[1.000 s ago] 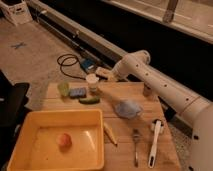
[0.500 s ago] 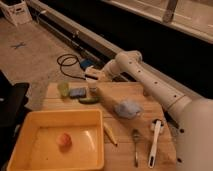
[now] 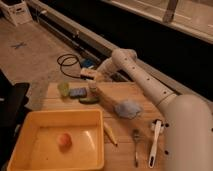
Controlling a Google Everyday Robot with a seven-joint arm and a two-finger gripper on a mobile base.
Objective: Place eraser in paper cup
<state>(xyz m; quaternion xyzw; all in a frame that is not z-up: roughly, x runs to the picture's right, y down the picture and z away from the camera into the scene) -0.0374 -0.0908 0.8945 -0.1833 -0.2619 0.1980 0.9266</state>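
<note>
The paper cup (image 3: pixel 92 89) stands upright at the back left of the wooden table (image 3: pixel 142 97). My gripper (image 3: pixel 88 74) hangs just above and slightly behind the cup, at the end of the white arm (image 3: pixel 135 67) that reaches in from the right. A small pale block with a dark side, the eraser (image 3: pixel 86 73), shows at the gripper's tip, held above the cup's rim.
A translucent green cup (image 3: pixel 63 88), a blue-grey sponge (image 3: pixel 77 92) and a dark green object (image 3: pixel 88 100) sit beside the paper cup. A blue cloth (image 3: pixel 127 109) lies mid-table. A yellow bin (image 3: pixel 30 122) holds an orange fruit (image 3: pixel 63 140). A pale stick (image 3: pixel 110 133), fork (image 3: pixel 136 147) and white brush (image 3: pixel 155 142) lie in front.
The gripper has moved left and slightly back, from the cup's right side to over the cup. The objects on the table have not moved.
</note>
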